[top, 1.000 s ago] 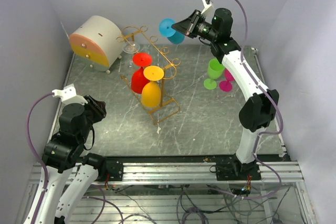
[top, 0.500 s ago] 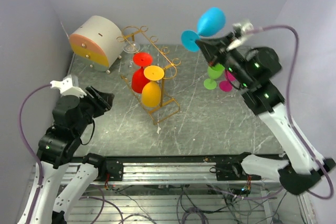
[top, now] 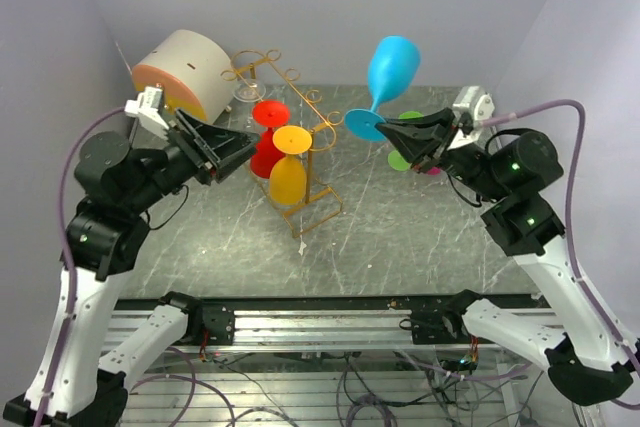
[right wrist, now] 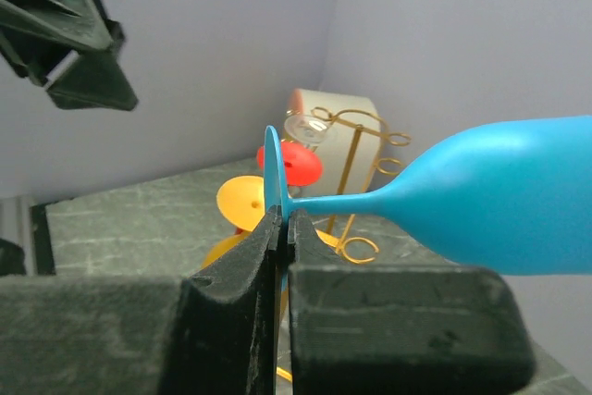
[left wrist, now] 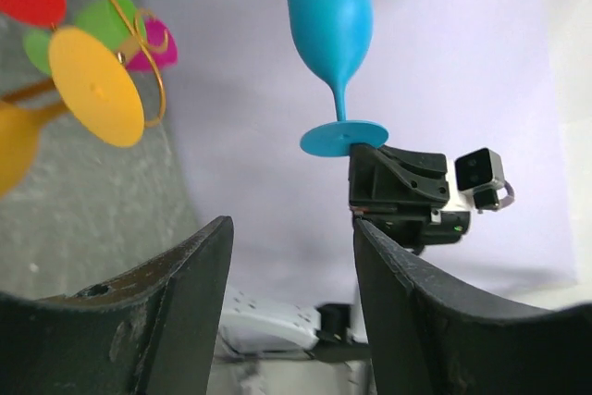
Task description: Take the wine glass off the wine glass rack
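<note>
OK, the right gripper (top: 388, 131) is pinching the blue glass (top: 392, 65) by the rim of its foot, jaws closed narrow on that thin disc. The glass is showing opaque bright blue all over: tall tulip bowl, short slim stem, flat round foot. It is standing upright in the air, bowl up and leaning slightly, foot right at the fingertips. It is hanging clear of the rack (top: 312, 97), well apart from it, over the table (top: 400, 237) on the rack's right. In the right wrist view the foot is showing edge-on between the two black pads (right wrist: 231, 275), with stem and bowl running out to the right.

The left gripper (top: 240, 144) is hovering by the rack's left side, jaws standing wide with nothing between them. Whether it is touching anything there I cannot tell. Its wrist camera is looking at the blue glass through the gap.

The rack is showing as thin gold wire with curled loop ends, standing on the table. A red glass (top: 265, 152) and an orange glass (top: 287, 179) are hanging from it upside down, feet up. A green glass (left wrist: 109, 18) and a pink glass (left wrist: 153, 51) are sitting beyond the rack, partly hidden. A drawer box (top: 185, 67) is sitting at the back left.
</note>
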Robot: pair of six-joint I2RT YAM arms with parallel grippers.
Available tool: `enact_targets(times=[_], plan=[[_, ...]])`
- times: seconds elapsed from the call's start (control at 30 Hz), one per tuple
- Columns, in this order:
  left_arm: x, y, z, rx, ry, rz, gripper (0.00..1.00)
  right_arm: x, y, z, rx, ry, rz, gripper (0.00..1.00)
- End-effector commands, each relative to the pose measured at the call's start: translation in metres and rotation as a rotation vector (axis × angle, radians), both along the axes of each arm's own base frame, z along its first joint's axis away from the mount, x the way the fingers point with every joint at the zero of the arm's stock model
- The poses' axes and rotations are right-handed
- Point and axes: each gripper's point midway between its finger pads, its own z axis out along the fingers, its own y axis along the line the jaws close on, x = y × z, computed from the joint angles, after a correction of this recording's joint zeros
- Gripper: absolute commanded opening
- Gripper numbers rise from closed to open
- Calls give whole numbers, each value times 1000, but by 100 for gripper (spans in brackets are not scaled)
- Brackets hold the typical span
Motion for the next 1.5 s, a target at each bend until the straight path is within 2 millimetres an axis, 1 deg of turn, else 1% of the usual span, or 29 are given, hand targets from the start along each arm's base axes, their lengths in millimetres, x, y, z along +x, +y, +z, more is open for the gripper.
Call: enact_targets(times=[0.0, 0.1, 0.2, 0.3, 0.43, 0.6, 0.67, 0.73, 0.83, 1.03, 1.17, 1.23, 1.33, 1.43, 1.47], plan=[[-15, -24, 4, -182, 151, -203, 66, -14, 19, 16, 24, -48, 119, 0], [-13, -24, -2, -195, 190, -193, 67, -13, 36, 15, 19, -48, 159, 0], [-13, -24, -3, -194, 212, -188, 68, -15, 61, 9, -6, -47, 181, 0], [-16, -21, 0, -208, 219, -178, 67, -20, 86, 4, -39, -65, 169, 0], [-19, -18, 1, -223, 234, -156, 67, -24, 106, -1, -68, -110, 118, 0], [-26, -16, -1, -248, 250, -159, 67, -33, 122, -6, -95, -188, 40, 0], [-29, -14, -2, -245, 249, -154, 67, -30, 125, -10, -110, -212, -27, 0], [-31, -13, -3, -241, 256, -150, 67, -33, 129, -14, -124, -254, -64, 0], [-31, -13, -6, -239, 265, -148, 67, -43, 136, -22, -153, -329, -109, 0], [-28, -14, -10, -232, 274, -142, 67, -73, 151, -40, -229, -480, -147, 0], [-26, -15, -14, -224, 280, -147, 66, -91, 155, -46, -244, -584, -182, 0], [-26, -16, -16, -220, 279, -151, 66, -95, 159, -51, -278, -643, -198, 0], [-26, -16, -17, -207, 277, -154, 65, -98, 169, -60, -336, -703, -209, 0], [-28, -16, -17, -184, 269, -160, 63, -100, 174, -61, -344, -733, -213, 0], [-28, -16, -17, -178, 263, -163, 61, -101, 175, -62, -346, -739, -211, 0]])
